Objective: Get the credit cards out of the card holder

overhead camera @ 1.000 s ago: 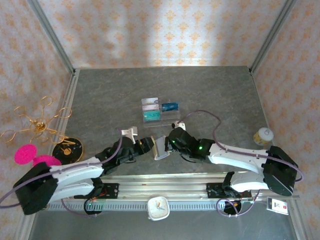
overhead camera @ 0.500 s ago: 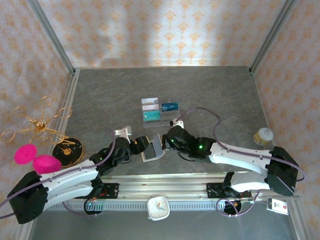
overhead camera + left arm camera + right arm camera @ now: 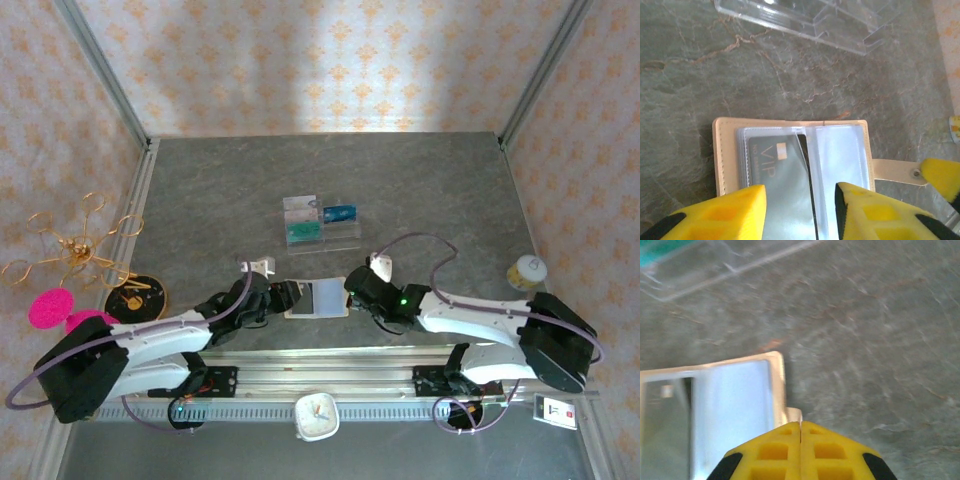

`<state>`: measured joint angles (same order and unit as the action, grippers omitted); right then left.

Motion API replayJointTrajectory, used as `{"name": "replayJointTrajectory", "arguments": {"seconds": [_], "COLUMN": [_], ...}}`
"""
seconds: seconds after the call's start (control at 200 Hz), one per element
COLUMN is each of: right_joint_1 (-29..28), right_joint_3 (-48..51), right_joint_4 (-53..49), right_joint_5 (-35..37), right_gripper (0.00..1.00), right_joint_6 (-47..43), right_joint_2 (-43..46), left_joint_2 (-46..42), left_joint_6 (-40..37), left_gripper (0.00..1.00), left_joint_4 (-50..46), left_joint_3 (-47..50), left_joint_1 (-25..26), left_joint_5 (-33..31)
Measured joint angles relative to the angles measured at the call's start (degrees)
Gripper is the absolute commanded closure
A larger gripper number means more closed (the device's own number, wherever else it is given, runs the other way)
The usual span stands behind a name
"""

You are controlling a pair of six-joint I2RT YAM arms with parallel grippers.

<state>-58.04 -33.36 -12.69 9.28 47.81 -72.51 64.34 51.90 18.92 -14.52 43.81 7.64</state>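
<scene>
The beige card holder point(image 3: 318, 298) lies open and flat on the table between both arms. In the left wrist view its clear sleeves show a dark "VIP" credit card point(image 3: 767, 167) in the left half, and its snap tab point(image 3: 892, 170) sticks out to the right. My left gripper point(image 3: 800, 202) hovers open over the near edge of the sleeves, with its fingers either side of the fold. My right gripper point(image 3: 800, 424) is shut, with the snap tab point(image 3: 794, 415) peeking out at its tips. More credit cards point(image 3: 303, 232) lie in the clear tray behind.
A clear acrylic tray point(image 3: 345, 232) with teal, dark blue and white cards stands just behind the holder. A gold wire ornament point(image 3: 75, 250), pink pompoms point(image 3: 50, 308) and a black disc point(image 3: 135, 300) sit far left. A small jar point(image 3: 527, 270) stands at the right.
The card holder went from standing tilted between the grippers to lying open and flat. The right gripper swung to its right edge, and the left gripper shifted over its left side.
</scene>
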Motion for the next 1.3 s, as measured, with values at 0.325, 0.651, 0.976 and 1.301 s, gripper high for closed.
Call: {"name": "replayJointTrajectory", "arguments": {"seconds": [0.325,0.651,0.976,1.301], "right_joint_1": [0.5,0.9,0.6,1.5], "right_joint_3": [-0.4,-10.0,-10.3,-10.3], "right_joint_4": [-1.5,5.8,13.6,19.1], "right_joint_5": [0.8,-13.2,-22.1,-25.1], "right_gripper": [0.57,0.68,0.69,0.68], "right_joint_6": [-2.1,-12.7,-12.8,-11.3], "right_joint_2": [5.6,3.8,-12.1,-18.3], "left_joint_2": [4.1,4.2,4.2,4.7], "left_joint_6": [-0.9,-1.5,-7.4,-9.4], "left_gripper": [0.76,0.75,0.65,0.66], "left_joint_4": [2.0,1.8,-2.9,-3.7], "left_joint_3": [-0.4,-1.5,-4.2,-2.5], "left_joint_1": [0.0,0.0,-0.1,-0.1], "left_joint_5": [1.0,0.6,-4.1,-5.3]}}
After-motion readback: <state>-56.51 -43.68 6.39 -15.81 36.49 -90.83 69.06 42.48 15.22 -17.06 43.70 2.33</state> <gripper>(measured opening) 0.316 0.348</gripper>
